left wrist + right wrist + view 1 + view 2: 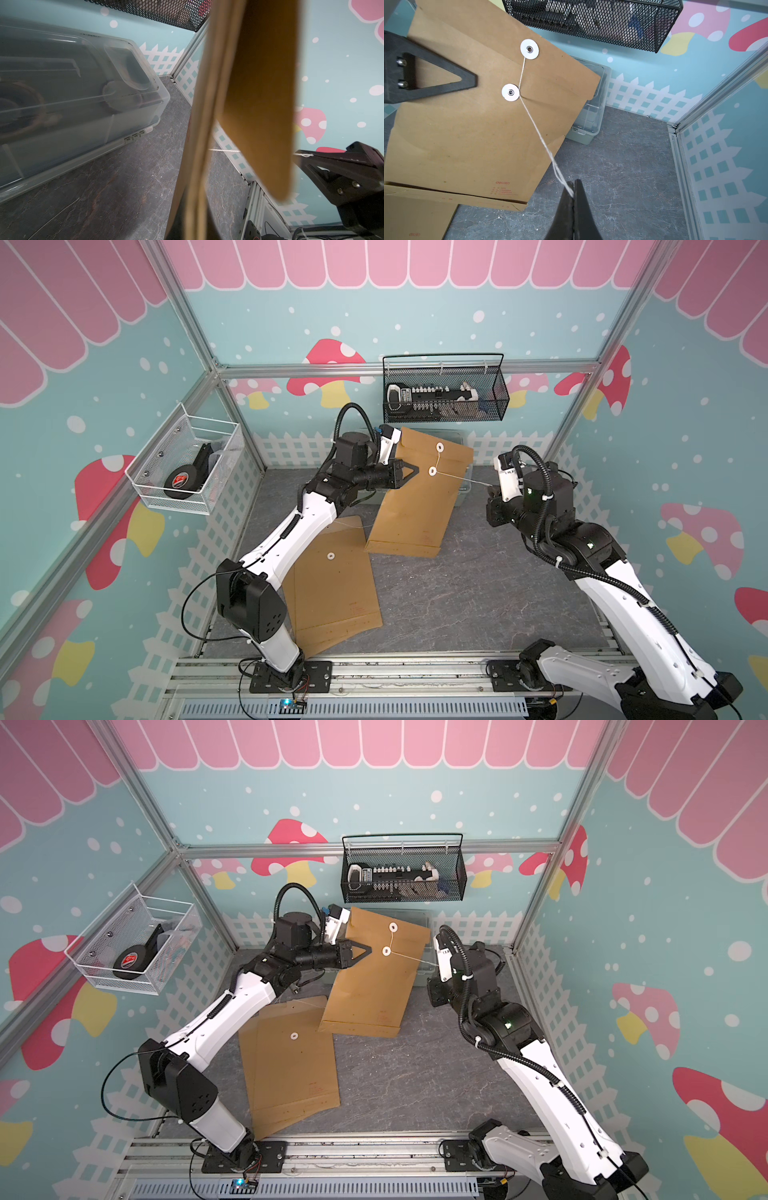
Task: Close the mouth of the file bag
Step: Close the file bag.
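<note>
File bag (415, 510), brown paper, held raised and tilted toward 12 o'clock of the table (478, 593), its mouth end up and its bottom edge low near the table; contact there cannot be told. Left gripper (419, 470) reaches in from 9 o'clock and is clamped on the bag's side edge just below the flap, with one black finger (446, 76) flat on the front face. In the left wrist view the flap stands a little off the body. Upper disc (529, 49) sits on the flap and lower disc (510, 92) on the body below it. White string (537, 133) drops from the upper disc, passes the 3 o'clock side of the lower disc, then runs taut to the right gripper (574, 187), pinched tight on its end, at 3 o'clock of the bag. Other file bags (332, 585) lie flat at 7 o'clock. Clear lidded box (83, 83) behind the bag at 12 o'clock. Black mesh basket (444, 389) on the back wall and a white wire basket (187, 464) at 10 o'clock.
</note>
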You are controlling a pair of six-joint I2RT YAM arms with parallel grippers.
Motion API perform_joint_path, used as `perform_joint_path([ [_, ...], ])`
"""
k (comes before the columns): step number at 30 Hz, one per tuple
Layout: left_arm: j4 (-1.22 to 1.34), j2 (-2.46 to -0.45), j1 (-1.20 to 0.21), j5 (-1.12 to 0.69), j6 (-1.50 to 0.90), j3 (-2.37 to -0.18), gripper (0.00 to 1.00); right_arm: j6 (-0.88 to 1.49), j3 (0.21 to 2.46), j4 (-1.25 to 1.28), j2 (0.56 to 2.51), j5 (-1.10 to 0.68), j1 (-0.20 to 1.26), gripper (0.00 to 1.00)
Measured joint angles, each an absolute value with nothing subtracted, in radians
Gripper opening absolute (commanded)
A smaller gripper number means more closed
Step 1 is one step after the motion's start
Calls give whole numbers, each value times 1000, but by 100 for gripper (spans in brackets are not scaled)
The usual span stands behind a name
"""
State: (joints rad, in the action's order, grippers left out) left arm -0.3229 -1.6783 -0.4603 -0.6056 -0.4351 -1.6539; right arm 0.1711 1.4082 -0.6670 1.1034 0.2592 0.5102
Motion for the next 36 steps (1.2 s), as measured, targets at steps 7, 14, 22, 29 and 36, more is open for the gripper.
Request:
perform_joint_path([
  [7,-298,-1677,-460,-649,-464,-1625,0,147,1410,-674,1163,298,509,0],
  [14,-314,-1677,-451,-643,-463,-1610,0,175,1489,-699,1161,211,506,0],
  [22,-314,-1694,-453,-636,-458,-1610,0,214,1542,-718,1158,104,506,0],
  [29,-314,-1732,-466,-620,-455,-1610,0,222,1600,-717,1163,49,506,0],
  [36,-304,-1744,-482,-601,-477,-1636,0,312,1513,-604,1143,-47,547,0],
])
